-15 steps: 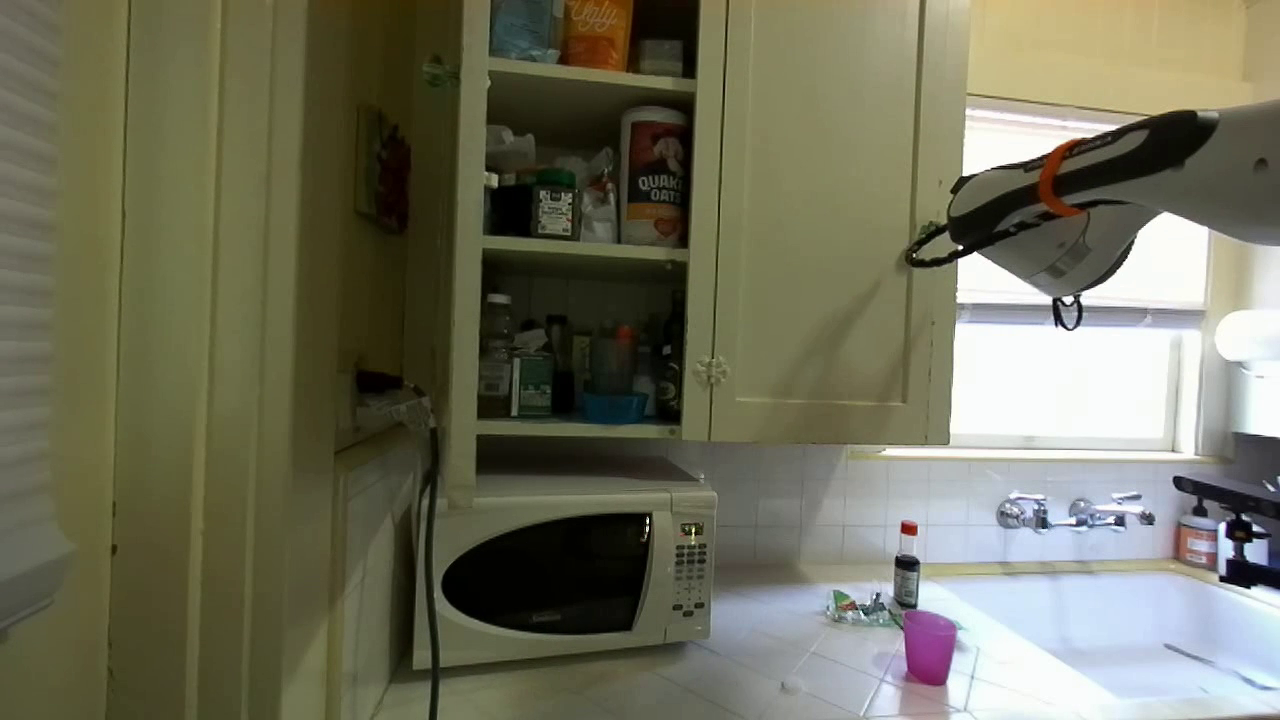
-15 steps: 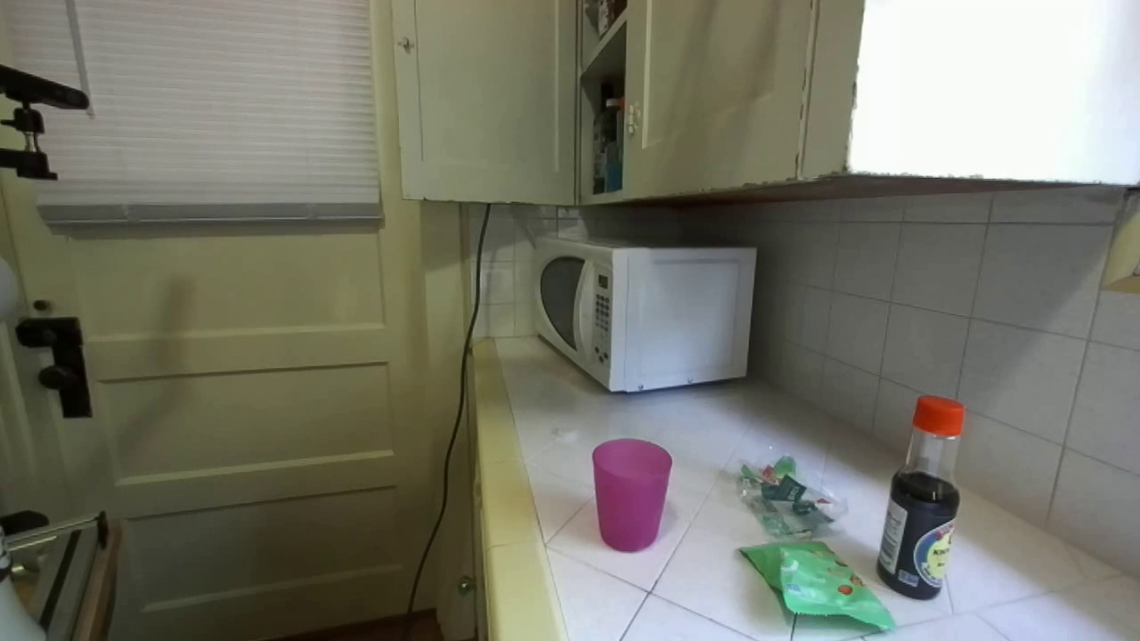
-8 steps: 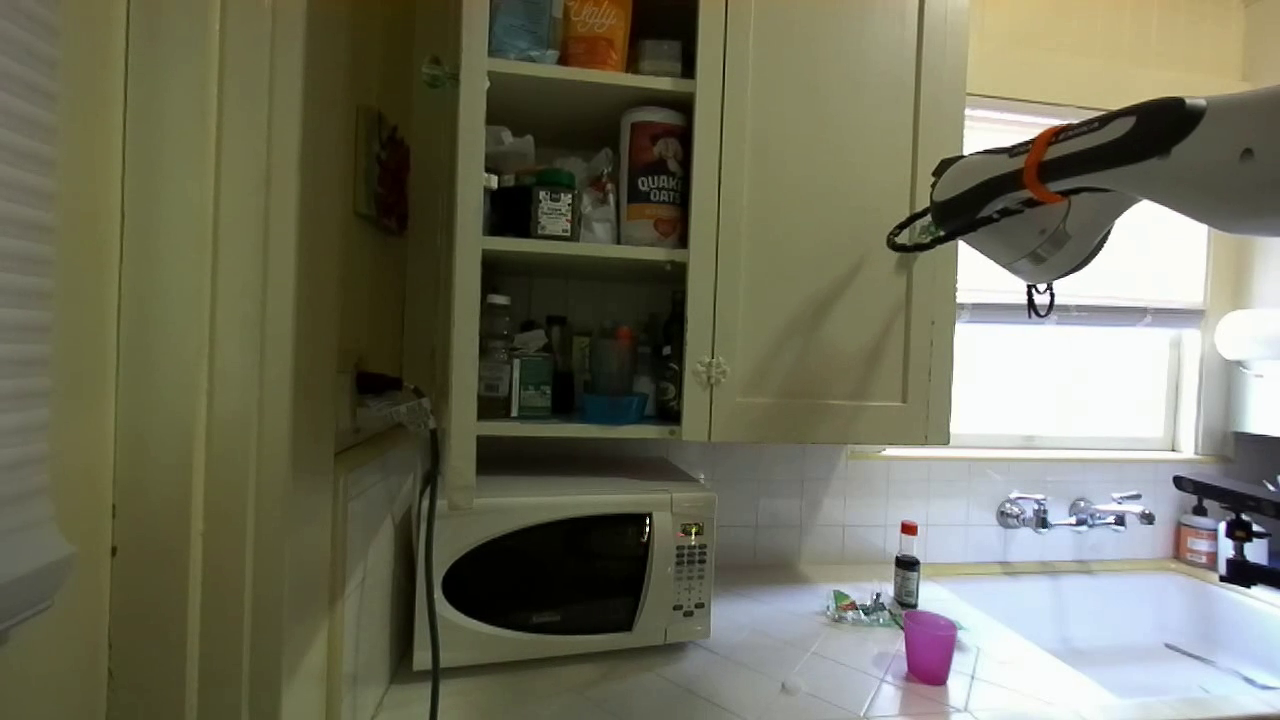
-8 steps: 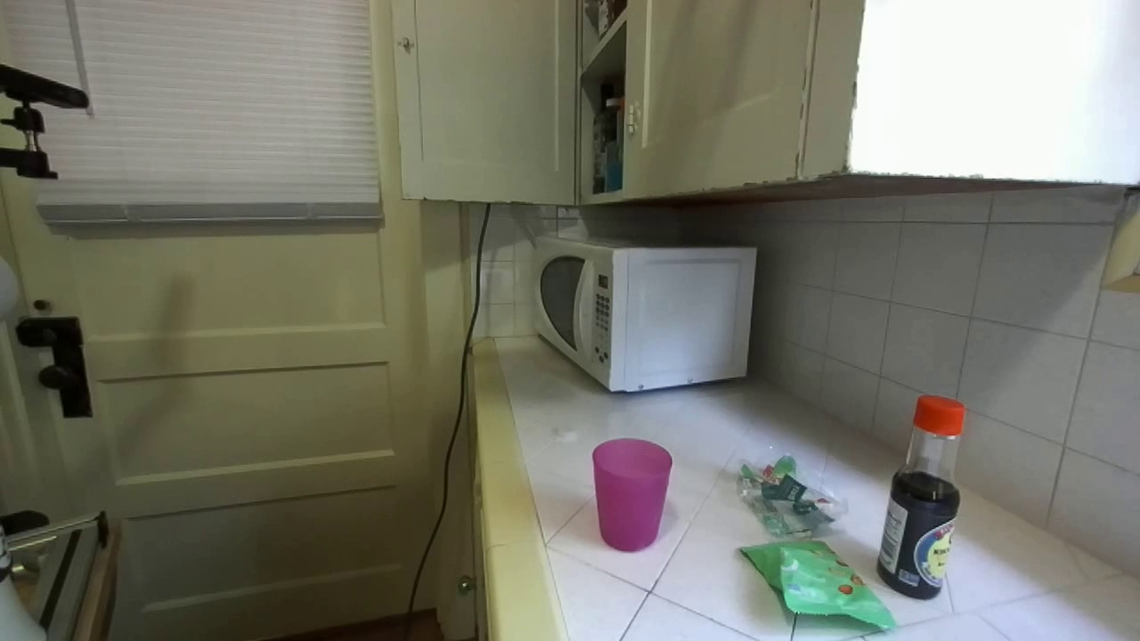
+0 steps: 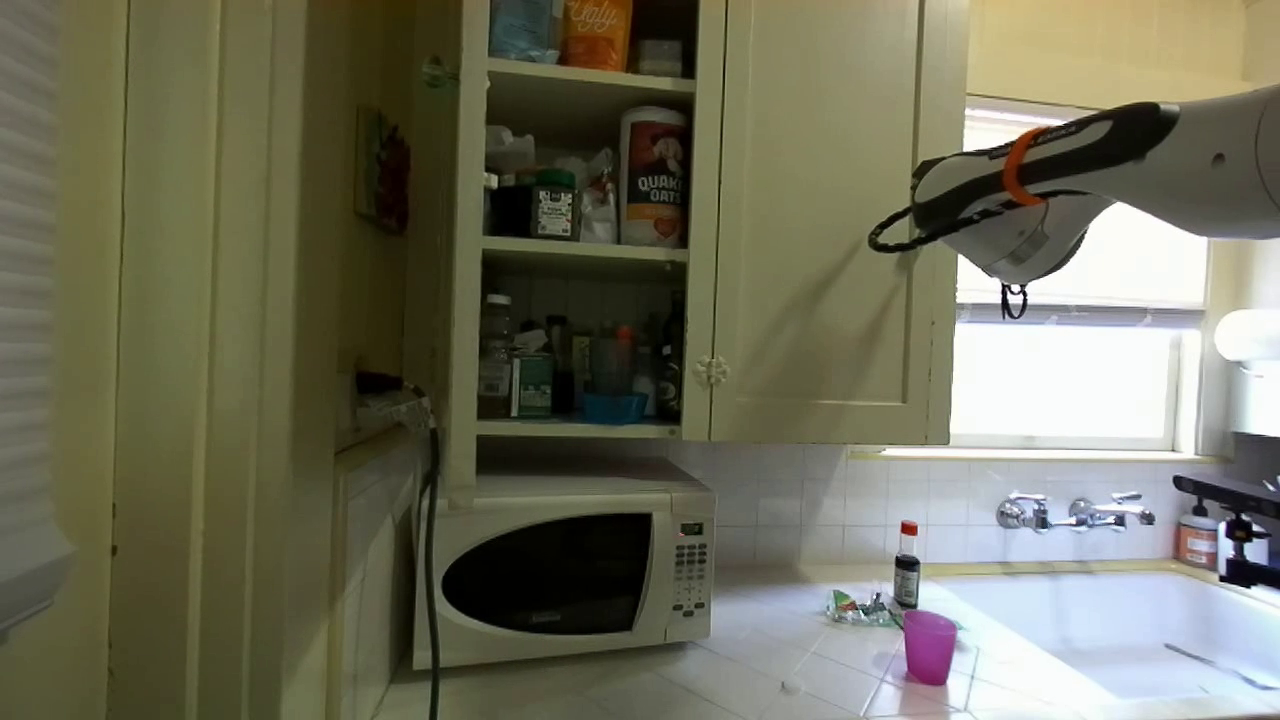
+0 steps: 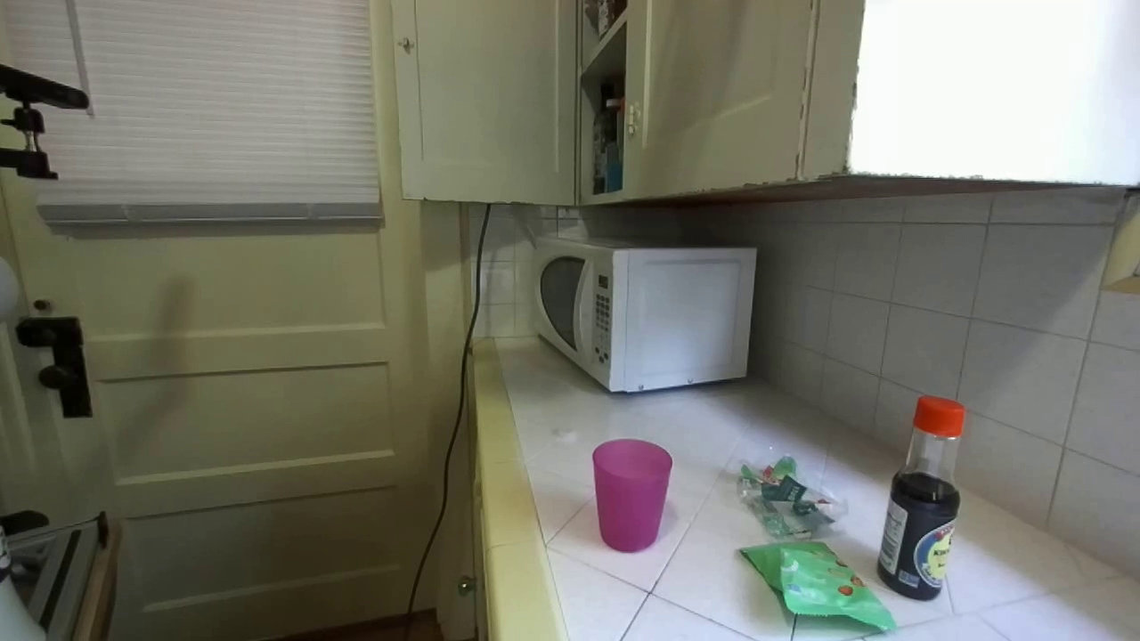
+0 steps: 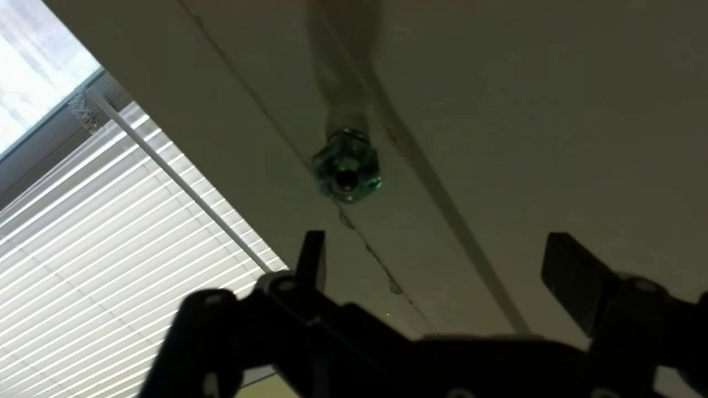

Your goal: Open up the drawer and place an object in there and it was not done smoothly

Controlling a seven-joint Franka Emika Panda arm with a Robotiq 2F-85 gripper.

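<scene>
The drawer is a cream wall cupboard with a plain panel door (image 5: pixel 820 240), shut; it also shows in an exterior view (image 6: pixel 730 89). Its green glass knob (image 7: pixel 347 171) shows in the wrist view, above and left of the gap between my fingers. My gripper (image 7: pixel 435 237) is open and empty, facing the door, apart from the knob. In an exterior view the gripper is hidden behind the arm's wrist (image 5: pixel 985 225), which overlaps the door's right edge. The object, a pink-magenta cup (image 5: pixel 930 648), stands upright on the counter; it shows in an exterior view too (image 6: pixel 631 495).
A white microwave (image 5: pixel 560 580) stands under an open cupboard with food packets (image 5: pixel 655 180). Near the cup are a dark bottle with red cap (image 6: pixel 922 507), a green packet (image 6: pixel 815 583) and a clear wrapper (image 6: pixel 788 499). A sink (image 5: pixel 1100 640) and window (image 5: pixel 1070 390) lie right.
The arm has moved to the left in an exterior view, further in front of the door, and its shadow on the door has shifted. The cup and door have not moved.
</scene>
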